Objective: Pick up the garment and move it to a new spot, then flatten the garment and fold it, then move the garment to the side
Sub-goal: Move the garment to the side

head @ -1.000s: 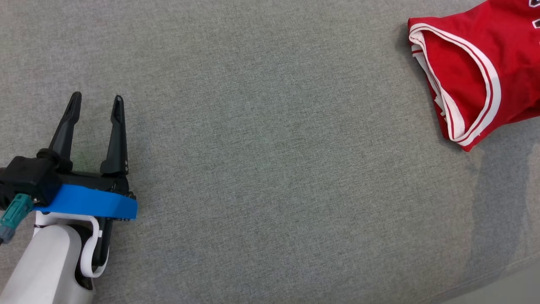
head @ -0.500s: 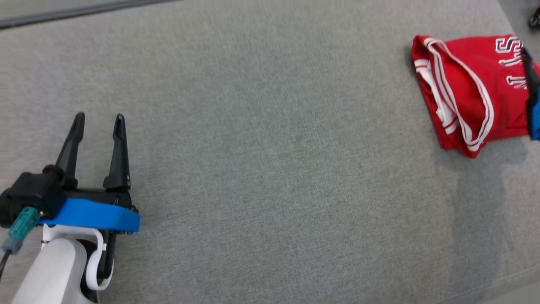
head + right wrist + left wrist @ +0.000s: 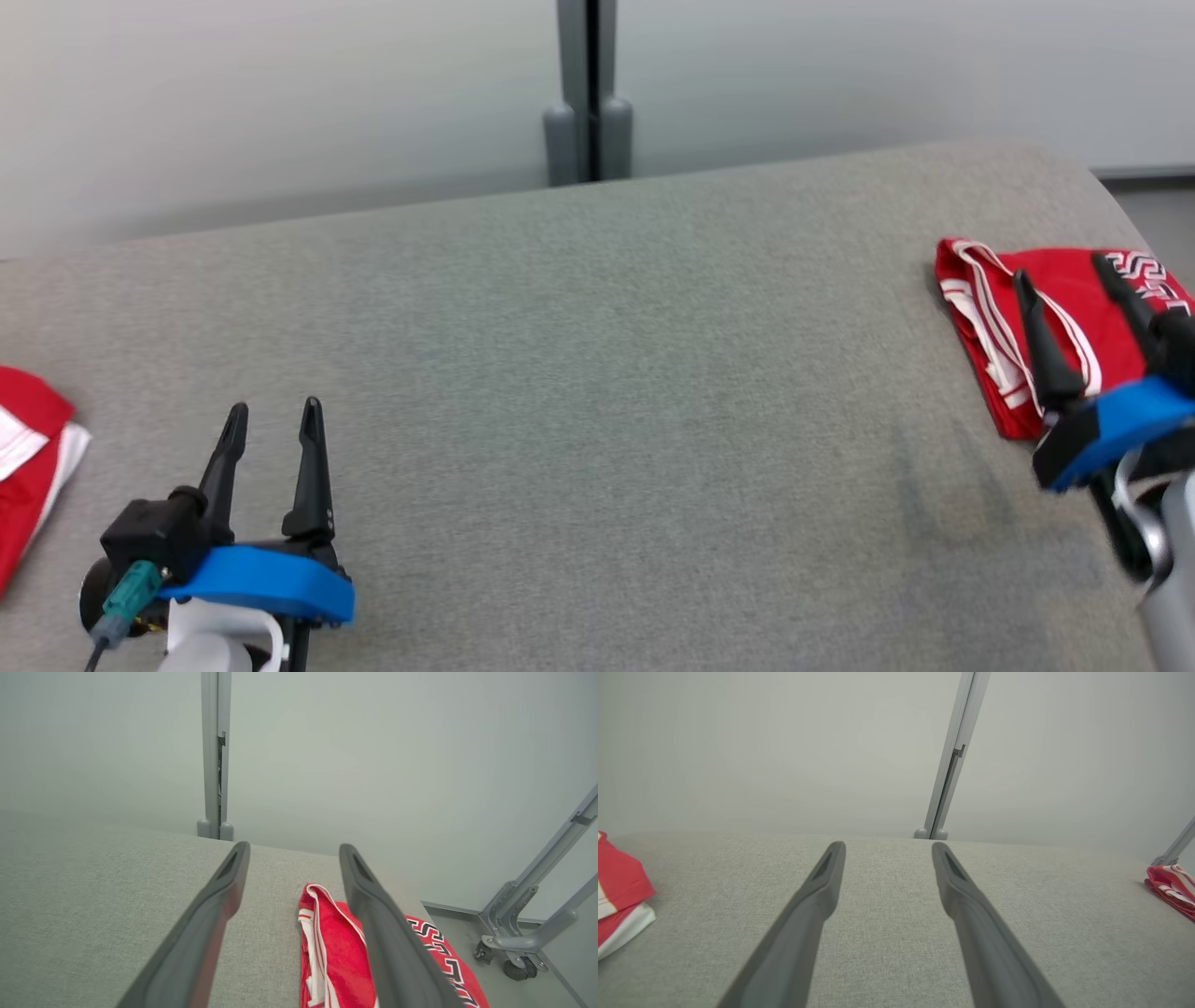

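The garment [image 3: 976, 327], a red jersey with white trim and lettering, lies folded near the right end of the grey padded table [image 3: 597, 373]. My right gripper [image 3: 1061, 268] hovers over the jersey's near part, open and holding nothing. In the right wrist view the garment [image 3: 336, 952] lies between and below the spread fingers of the right gripper [image 3: 294, 846]. My left gripper [image 3: 274, 408] stands open and empty at the near left, low over bare table. In the left wrist view the left gripper [image 3: 888, 845] points across the table, and the garment [image 3: 1171, 886] shows at the far right.
A second red and white cloth [image 3: 23, 457] lies at the table's left edge, left of the left gripper. A grey post [image 3: 588, 93] stands against the pale wall behind the table. A wheeled metal frame [image 3: 514, 952] stands on the floor past the table's right end.
The head camera has tilted up, so the wall and table's far edge now show. The right gripper has come into view over the garment, open. The left gripper has risen and turned a little.
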Tool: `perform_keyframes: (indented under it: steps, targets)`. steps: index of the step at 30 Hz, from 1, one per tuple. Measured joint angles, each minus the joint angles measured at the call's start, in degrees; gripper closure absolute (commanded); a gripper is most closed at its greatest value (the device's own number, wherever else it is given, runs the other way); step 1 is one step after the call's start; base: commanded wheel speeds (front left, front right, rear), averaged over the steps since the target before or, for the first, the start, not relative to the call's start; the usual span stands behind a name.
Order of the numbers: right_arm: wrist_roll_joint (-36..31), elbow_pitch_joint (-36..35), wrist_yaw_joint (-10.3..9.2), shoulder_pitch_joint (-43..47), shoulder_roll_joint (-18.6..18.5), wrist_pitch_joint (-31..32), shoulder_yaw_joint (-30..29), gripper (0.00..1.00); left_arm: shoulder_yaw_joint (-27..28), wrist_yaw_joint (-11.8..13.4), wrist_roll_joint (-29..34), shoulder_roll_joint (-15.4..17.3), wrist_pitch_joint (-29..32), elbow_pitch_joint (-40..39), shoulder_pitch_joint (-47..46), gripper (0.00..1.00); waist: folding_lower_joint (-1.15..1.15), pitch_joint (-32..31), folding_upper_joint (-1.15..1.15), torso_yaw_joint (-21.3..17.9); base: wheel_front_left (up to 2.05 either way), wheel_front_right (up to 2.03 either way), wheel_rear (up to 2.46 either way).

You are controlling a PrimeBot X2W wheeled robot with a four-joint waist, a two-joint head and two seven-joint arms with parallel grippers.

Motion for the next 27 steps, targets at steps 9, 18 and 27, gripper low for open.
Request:
perform_keyframes:
  steps: [9, 18, 27]
  targets:
    - [1.6, -16.0, -0.01, 17.4, 7.9, 2.1, -5.5, 0.00, 0.6, -0.9, 0.7, -2.0, -0.2, 1.8, 3.6, 0.00, 0.01, -4.6, 0.00, 4.8, 0.00, 0.00, 0.00]
    - [-0.9, -21.2, -0.01, 23.9, 13.5, 3.2, -7.9, 0.00, 2.4, -1.8, 2.0, -3.6, -0.3, 2.3, 6.5, 0.00, 0.01, -7.4, 0.00, 6.7, 0.00, 0.00, 0.00]
    - [-1.7, -19.7, -0.01, 25.0, 14.7, 1.3, -8.2, 0.00, 3.6, -2.9, 3.1, -4.4, -0.3, 3.4, 6.9, 0.00, 0.01, -8.0, 0.00, 6.7, 0.00, 0.00, 0.00]
